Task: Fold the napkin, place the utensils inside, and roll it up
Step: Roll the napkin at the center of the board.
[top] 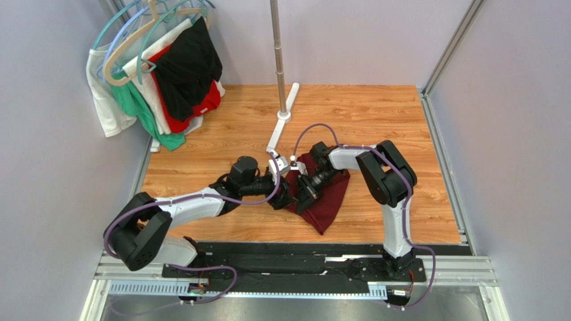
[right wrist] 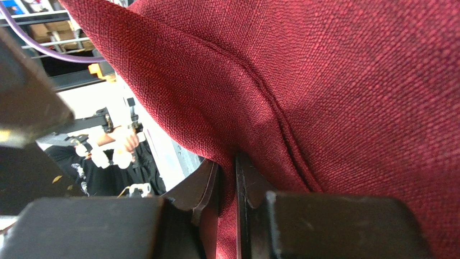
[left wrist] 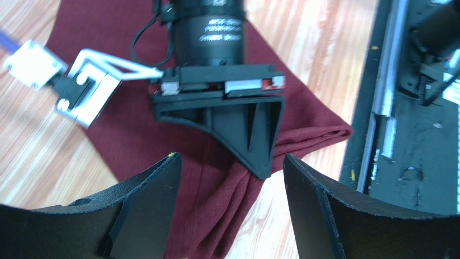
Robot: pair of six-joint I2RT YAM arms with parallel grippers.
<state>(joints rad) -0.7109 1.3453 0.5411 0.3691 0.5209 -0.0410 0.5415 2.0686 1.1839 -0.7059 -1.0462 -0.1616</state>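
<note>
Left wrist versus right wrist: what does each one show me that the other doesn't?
Only the left wrist view shows both fingers of the left end effector, which stands open above the cloth, the wooden table, and the napkin's outline, with a bunched fold towards the near rail.

Only the right wrist view shows the pinch itself, close up: a hemmed fold of cloth clamped between the fingers of the right end effector.

Both views show the maroon napkin and the right end effector. Neither shows the spoon.
</note>
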